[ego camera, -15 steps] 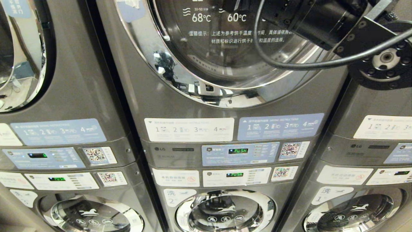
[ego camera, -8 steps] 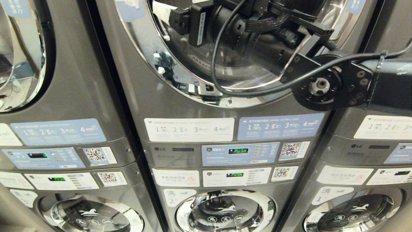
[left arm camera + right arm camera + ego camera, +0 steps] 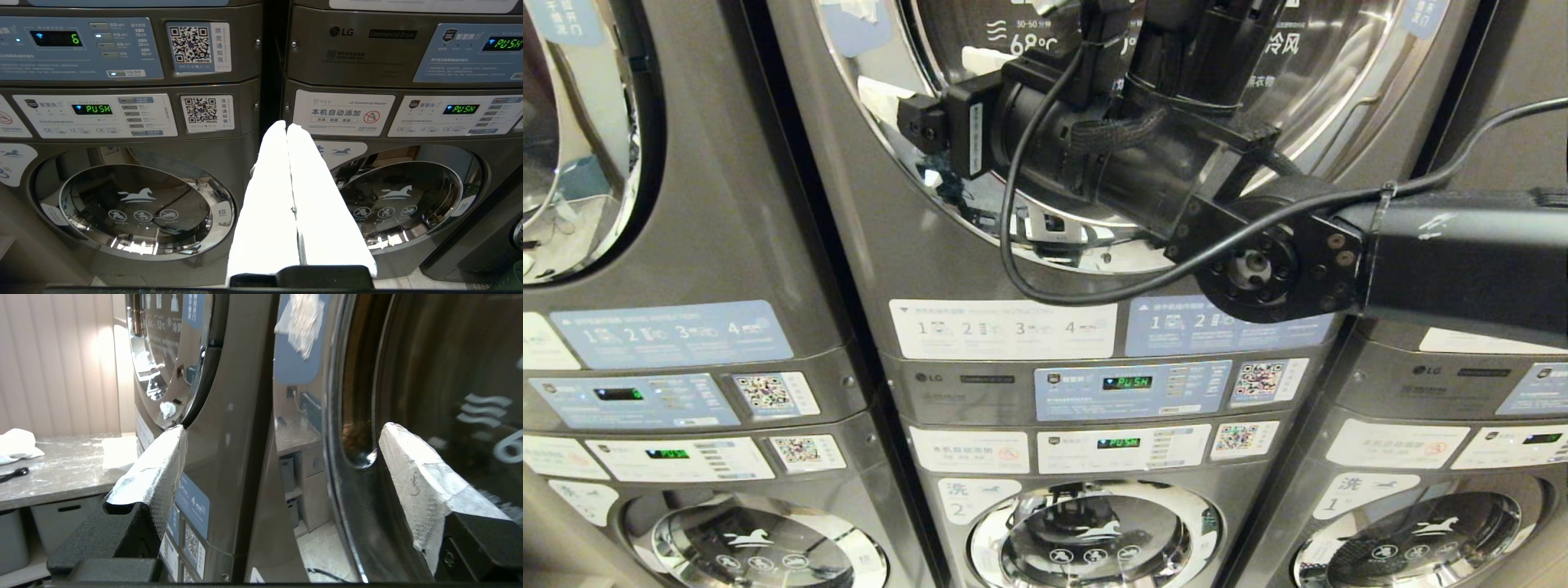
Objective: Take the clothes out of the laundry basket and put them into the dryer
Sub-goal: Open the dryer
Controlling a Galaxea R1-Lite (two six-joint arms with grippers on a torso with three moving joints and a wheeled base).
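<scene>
Fronting the closed dryer door (image 3: 1111, 122), the right gripper (image 3: 282, 465) hovers with fingers spread, empty; opening looks like the step in hand, needing a hold on its rim (clothes unseen); left gripper (image 3: 288, 134) pressed together.

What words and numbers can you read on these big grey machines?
"LG" and "Commercial Dryer": middle grey metal dryer's panel.
"PUSH": green display on that panel.
"PUSH": left white washer panel's display.
"6": left blue dryer panel's display.
"1 2 3 4": white instruction sticker.
"68°C": round glass dryer door.
"本机自动添加": white washer sticker.
QR stickers' small print: too small.
</scene>
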